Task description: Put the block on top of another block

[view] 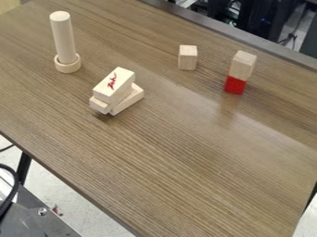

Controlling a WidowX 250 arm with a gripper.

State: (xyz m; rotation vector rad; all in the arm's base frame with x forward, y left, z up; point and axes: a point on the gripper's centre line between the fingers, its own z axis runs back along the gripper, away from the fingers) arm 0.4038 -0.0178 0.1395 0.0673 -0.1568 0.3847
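A pale, oblong wooden block (243,65) stands on a red wooden cube (235,85), its support in what looks the intended stack; my pincer's opening I cannot tell.

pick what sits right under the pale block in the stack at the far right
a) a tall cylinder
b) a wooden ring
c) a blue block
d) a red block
d, the pale block rests on top of the red block, which stands on the table.
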